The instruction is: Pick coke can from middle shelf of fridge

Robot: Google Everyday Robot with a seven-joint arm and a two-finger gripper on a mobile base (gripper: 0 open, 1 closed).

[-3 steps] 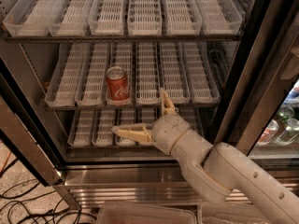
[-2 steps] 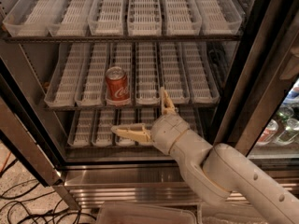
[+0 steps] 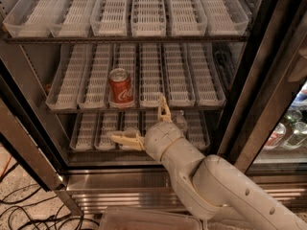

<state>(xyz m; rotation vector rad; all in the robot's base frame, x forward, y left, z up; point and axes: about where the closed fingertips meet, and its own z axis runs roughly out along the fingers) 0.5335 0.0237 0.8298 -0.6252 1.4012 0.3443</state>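
Against the view a second ago, we find little changed. The coke can stands in the same spot, upright near the front of the third white lane tray from the left on the middle shelf of the fridge. The gripper has slid a touch to the left and sits slightly lower in the view than before, and its fingers are spread as wide as they were.

We see the arm come in from the lower right corner, a thick pale link rising toward the left and ending in a rounded wrist in front of the bottom shelf. From the wrist the two tan fingers splay far apart: one lies almost level and points left across the bottom trays, the other points up, its tip reaching the front edge of the middle shelf. Nothing is held between them.

The gripper hangs below the can and a little to its right, apart from it; the upper fingertip is near the can's right side but does not touch it. The top shelf carries the same kind of slotted trays. Dark cables trail on the floor at lower left.
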